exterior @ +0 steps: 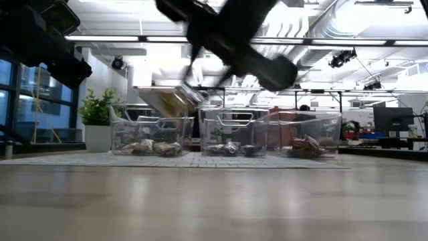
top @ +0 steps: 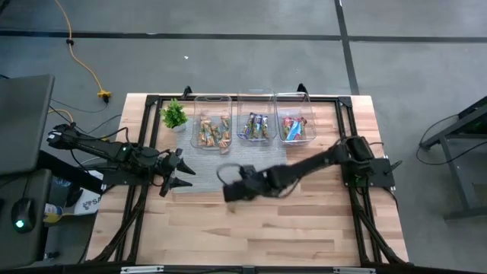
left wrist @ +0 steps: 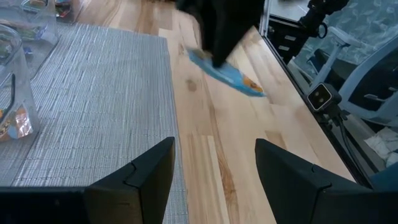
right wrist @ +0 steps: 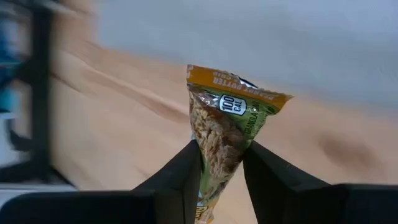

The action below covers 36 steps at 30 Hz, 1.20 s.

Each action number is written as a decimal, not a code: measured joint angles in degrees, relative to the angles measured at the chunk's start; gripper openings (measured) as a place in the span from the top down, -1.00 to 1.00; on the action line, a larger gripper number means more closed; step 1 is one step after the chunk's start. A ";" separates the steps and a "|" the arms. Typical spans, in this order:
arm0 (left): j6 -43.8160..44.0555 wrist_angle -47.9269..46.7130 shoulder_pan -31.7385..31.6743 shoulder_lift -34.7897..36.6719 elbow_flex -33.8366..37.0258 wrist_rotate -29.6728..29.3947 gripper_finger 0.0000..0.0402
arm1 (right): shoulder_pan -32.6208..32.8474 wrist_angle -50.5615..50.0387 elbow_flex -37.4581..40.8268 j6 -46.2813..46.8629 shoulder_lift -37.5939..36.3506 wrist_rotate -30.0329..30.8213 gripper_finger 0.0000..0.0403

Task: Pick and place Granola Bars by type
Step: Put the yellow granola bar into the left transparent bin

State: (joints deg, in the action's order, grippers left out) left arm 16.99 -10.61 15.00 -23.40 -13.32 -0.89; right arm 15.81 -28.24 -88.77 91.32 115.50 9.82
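Observation:
My right gripper reaches in from the table's right side and is shut on one granola bar in an orange and green wrapper, above the bare wood near the grey mat. The low view shows this bar in the air. Three clear bins stand at the far edge: tan bars in the left bin, blue and purple bars in the middle bin, red and pink bars in the right bin. My left gripper waits open at the mat's left end, and shows in its own wrist view. My right gripper pinches the bar's two long side edges between its two fingers, about halfway along its length, the fingers lying across it. One sealed end sticks out past the fingertips. The fingers slant down from the table's right side. The bar is tilted and clear of the wood.
A small green plant stands left of the bins at the far edge. The black frame rails run along the table's sides. Bare wood lies open toward the near edge.

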 joint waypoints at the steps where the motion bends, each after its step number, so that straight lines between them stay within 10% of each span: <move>1: 0.00 0.00 0.00 0.01 0.00 0.00 -0.08 | -0.97 0.02 -1.91 -2.70 0.00 0.78 0.50; 14: 0.01 0.07 0.00 0.01 0.00 0.28 -0.08 | -17.91 -2.76 -23.41 -37.27 -0.17 4.09 0.50; 36: 0.07 0.13 0.00 0.00 0.00 -1.32 -0.08 | -33.04 2.84 -20.97 -51.83 -0.20 -10.22 0.23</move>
State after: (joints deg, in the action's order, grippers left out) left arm 17.05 -10.48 15.00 -23.40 -13.32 -2.21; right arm -17.23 -25.41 -109.73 39.49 115.31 -0.40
